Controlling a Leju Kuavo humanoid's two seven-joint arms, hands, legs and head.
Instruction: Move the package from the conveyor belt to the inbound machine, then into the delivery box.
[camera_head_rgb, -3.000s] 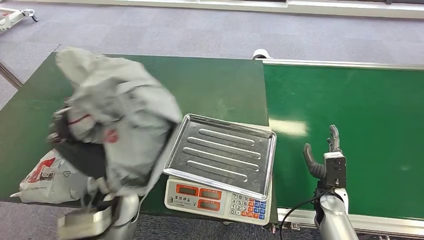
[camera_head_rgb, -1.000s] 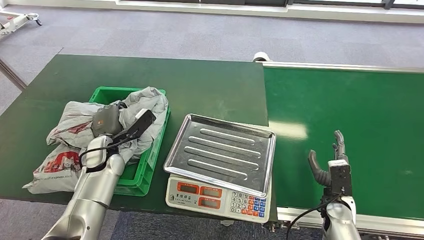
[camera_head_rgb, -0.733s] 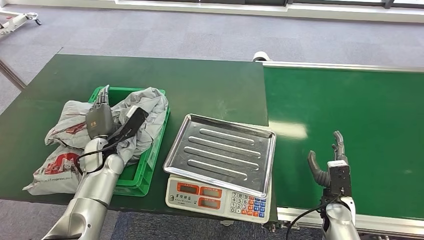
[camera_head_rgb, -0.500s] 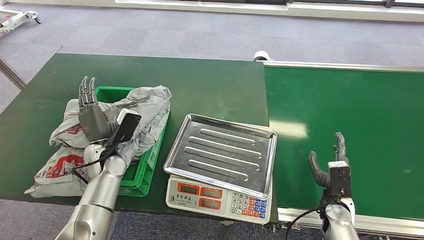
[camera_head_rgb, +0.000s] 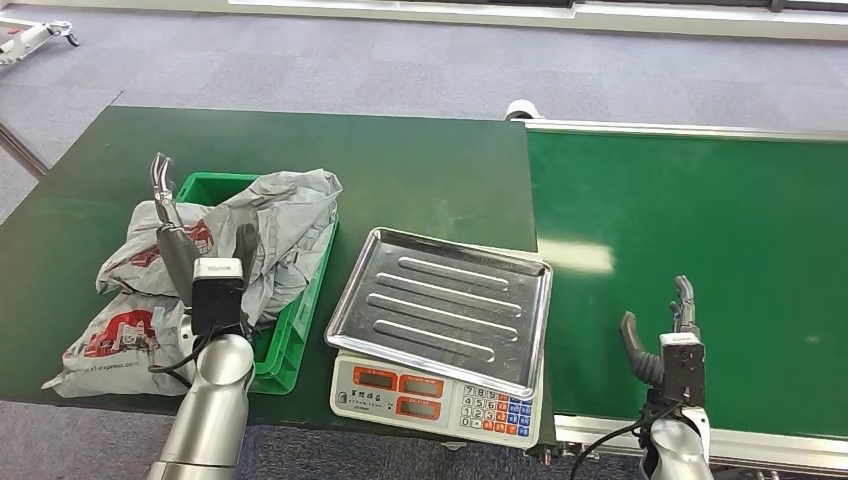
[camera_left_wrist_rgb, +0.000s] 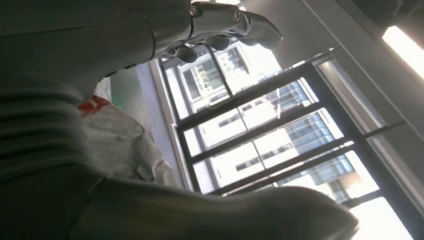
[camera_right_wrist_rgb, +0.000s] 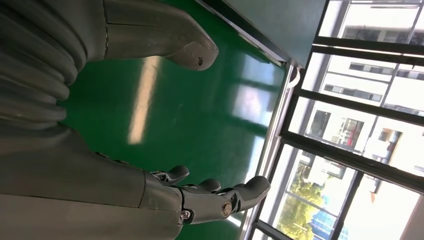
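Left hand letting go of the package in the bin

The left hand (camera_head_rgb: 190, 255), which three seconds ago was carrying the grey package (camera_head_rgb: 275, 225) high over the table, is now lower down with fingers spread and upright, holding nothing. The package is now lying slumped in the green delivery box (camera_head_rgb: 290, 335), draped over its rim. The right hand (camera_head_rgb: 662, 345) is holding still over the conveyor belt (camera_head_rgb: 700, 230).

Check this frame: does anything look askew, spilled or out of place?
Yes. The grey package sits crumpled in the green box and hangs over its rim, and two more bags lie on the table beside the box. The left hand is open, holding nothing.
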